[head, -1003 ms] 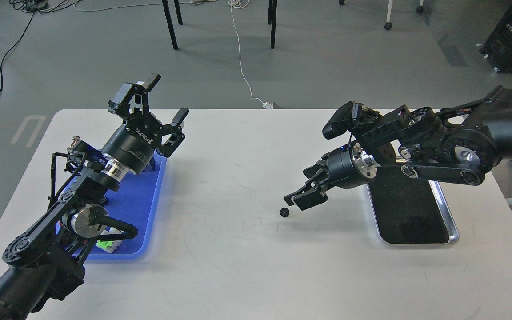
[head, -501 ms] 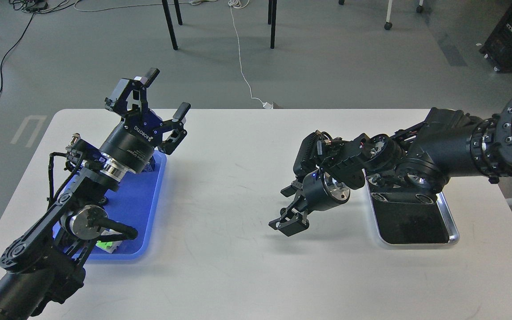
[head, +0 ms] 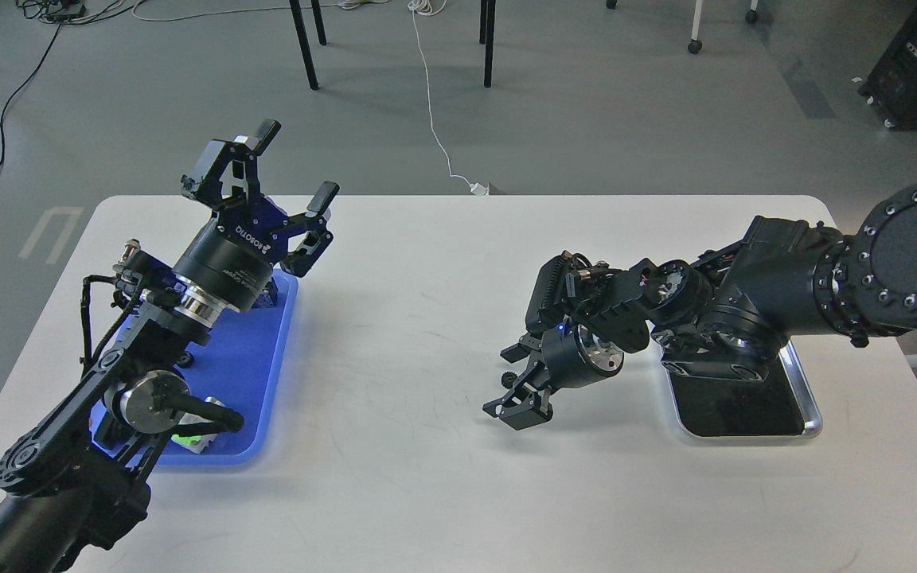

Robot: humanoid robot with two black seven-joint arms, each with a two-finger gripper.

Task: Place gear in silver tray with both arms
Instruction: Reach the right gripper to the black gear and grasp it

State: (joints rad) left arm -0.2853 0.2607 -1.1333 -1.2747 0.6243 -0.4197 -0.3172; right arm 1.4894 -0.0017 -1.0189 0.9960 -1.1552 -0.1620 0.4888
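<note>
A small black gear (head: pixel 509 378) lies on the white table (head: pixel 395 477), left of the silver tray (head: pixel 813 415). My right gripper (head: pixel 514 383) is low over the table and open, with one finger on the far side of the gear and one finger (head: pixel 519 415) on the near side. I cannot tell whether the fingers touch the gear. My right arm covers the far half of the silver tray, and the tray's visible dark bottom holds nothing. My left gripper (head: pixel 293 165) is open and empty, raised above the far end of the blue tray (head: pixel 245 374).
The blue tray holds a green and white object (head: pixel 192 436) at its near end, partly hidden by my left arm. Chair legs and cables stand on the floor beyond the table's far edge.
My right arm swung left and lowered, and its wrist turned so the open fingers now straddle the gear. My left gripper rose slightly and drifted left.
</note>
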